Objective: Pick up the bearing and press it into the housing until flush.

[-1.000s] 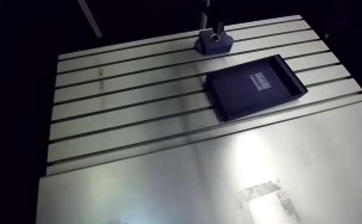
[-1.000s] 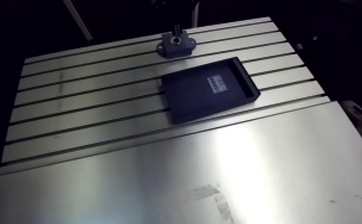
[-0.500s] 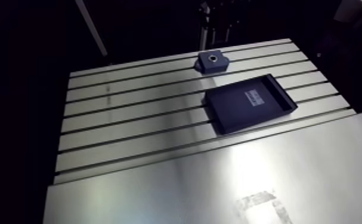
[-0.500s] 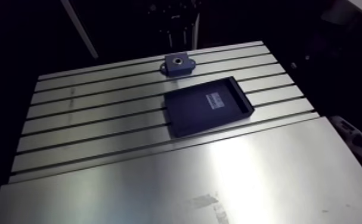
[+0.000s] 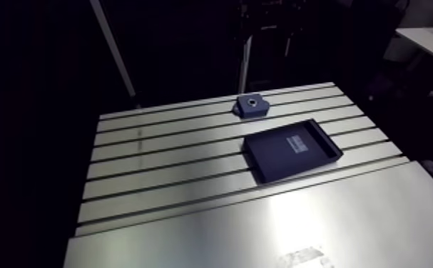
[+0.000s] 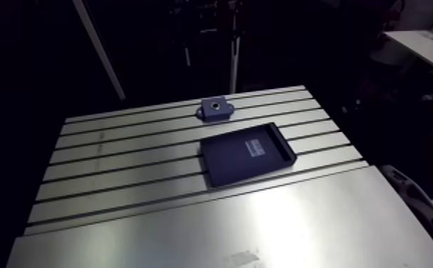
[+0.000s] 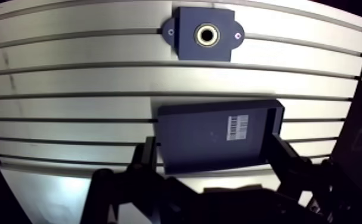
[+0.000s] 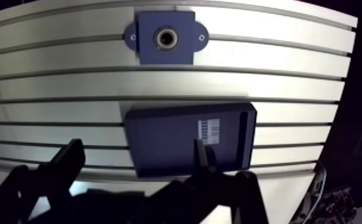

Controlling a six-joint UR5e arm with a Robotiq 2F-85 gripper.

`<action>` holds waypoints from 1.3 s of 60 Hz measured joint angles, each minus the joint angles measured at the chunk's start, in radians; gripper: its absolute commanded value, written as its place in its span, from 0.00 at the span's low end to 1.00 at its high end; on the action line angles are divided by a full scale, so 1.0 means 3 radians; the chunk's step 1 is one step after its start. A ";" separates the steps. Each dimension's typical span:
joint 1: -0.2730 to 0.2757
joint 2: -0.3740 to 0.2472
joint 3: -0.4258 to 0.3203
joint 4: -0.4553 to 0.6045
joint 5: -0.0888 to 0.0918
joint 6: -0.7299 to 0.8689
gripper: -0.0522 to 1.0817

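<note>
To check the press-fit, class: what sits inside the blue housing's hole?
A metal ring fills the housing bore, with a dark centre hole. What lies deeper down is hidden in shadow.

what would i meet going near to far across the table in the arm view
smooth metal sheet → dark tray → housing
</note>
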 measured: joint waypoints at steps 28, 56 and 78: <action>0.0040 -0.0479 0.0022 0.0388 0.0125 0.0108 0.05; 0.0204 -0.0838 0.0128 0.0421 0.0166 0.0381 0.05; 0.0213 -0.0968 0.0190 0.0381 0.0009 0.0403 0.05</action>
